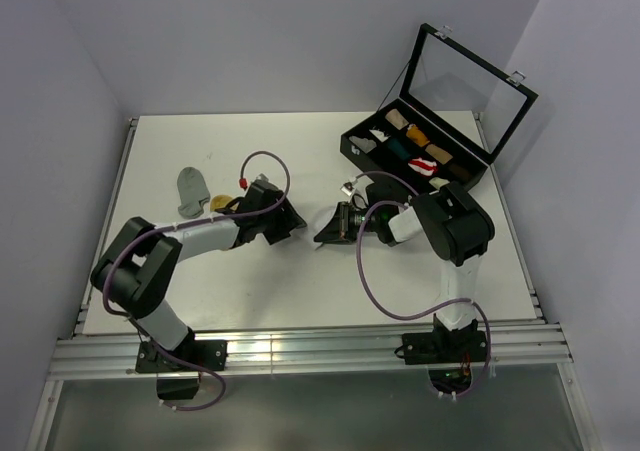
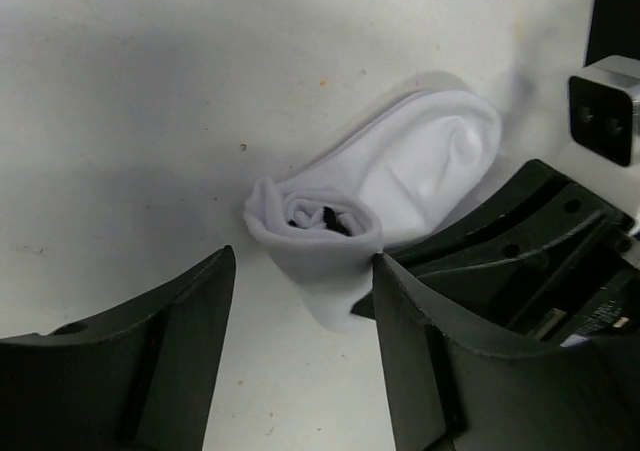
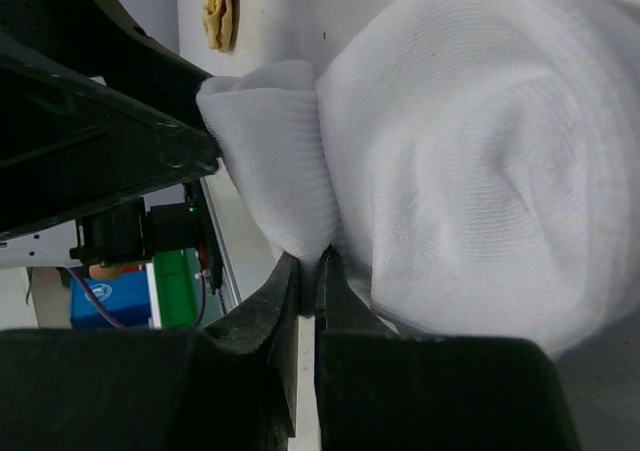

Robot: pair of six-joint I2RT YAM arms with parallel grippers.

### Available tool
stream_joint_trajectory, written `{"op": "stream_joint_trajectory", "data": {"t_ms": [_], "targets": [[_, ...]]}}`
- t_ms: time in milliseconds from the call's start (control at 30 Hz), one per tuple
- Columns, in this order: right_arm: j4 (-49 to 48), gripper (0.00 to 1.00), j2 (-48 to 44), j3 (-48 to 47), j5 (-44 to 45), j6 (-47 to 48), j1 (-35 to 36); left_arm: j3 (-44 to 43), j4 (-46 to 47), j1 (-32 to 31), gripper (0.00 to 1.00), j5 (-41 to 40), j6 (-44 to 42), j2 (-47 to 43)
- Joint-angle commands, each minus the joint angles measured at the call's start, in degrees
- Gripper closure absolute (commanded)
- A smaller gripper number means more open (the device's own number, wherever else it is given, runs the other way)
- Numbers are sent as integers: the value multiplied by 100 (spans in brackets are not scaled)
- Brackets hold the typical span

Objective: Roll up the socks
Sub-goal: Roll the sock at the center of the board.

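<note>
The white sock (image 2: 400, 176) lies on the table, partly rolled, with the rolled end (image 2: 315, 221) showing a dark core. My left gripper (image 2: 304, 261) is open, its fingers on either side of the rolled end; the right finger (image 2: 420, 321) touches it. My right gripper (image 3: 308, 261) is shut on a fold of the white sock (image 3: 470, 151). In the top view both grippers, left (image 1: 292, 223) and right (image 1: 322, 233), meet at mid-table and hide the sock. The grey sock (image 1: 190, 189) and the mustard-yellow sock (image 1: 220, 203) lie at the left.
A black compartmented case (image 1: 368, 161) with its glass lid (image 1: 465, 76) raised stands at the back right and holds several small fabric rolls. The yellow sock also shows in the right wrist view (image 3: 222, 6). Grey walls enclose the table.
</note>
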State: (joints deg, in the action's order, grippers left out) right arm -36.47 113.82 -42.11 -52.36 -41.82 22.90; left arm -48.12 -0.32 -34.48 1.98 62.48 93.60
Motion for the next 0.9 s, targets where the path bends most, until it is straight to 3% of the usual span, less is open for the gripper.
{"op": "stream_joint_trajectory", "data": {"t_ms": [0, 333, 500, 733, 833, 867], "targets": [[1107, 100, 492, 229, 604, 219, -57, -101, 103, -24, 39, 110, -183, 202], [1335, 100, 545, 133, 744, 297, -101, -356, -363, -32, 56, 119, -368, 782], [1616, 100, 378, 80, 1068, 552, -101, -576, -785, -68, 69, -57, -482, 1046], [1940, 59, -998, 361, 2182, 1263, -22, -918, -1356, -217, 75, -171, -658, 1248], [2370, 51, -1842, 361, 2974, 1720, 302, -1033, -1497, -261, 75, -356, -710, 1292], [2442, 49, -2055, 370, 3664, 1895, 416, -1094, -1532, -270, 75, -365, -719, 1310]]}}
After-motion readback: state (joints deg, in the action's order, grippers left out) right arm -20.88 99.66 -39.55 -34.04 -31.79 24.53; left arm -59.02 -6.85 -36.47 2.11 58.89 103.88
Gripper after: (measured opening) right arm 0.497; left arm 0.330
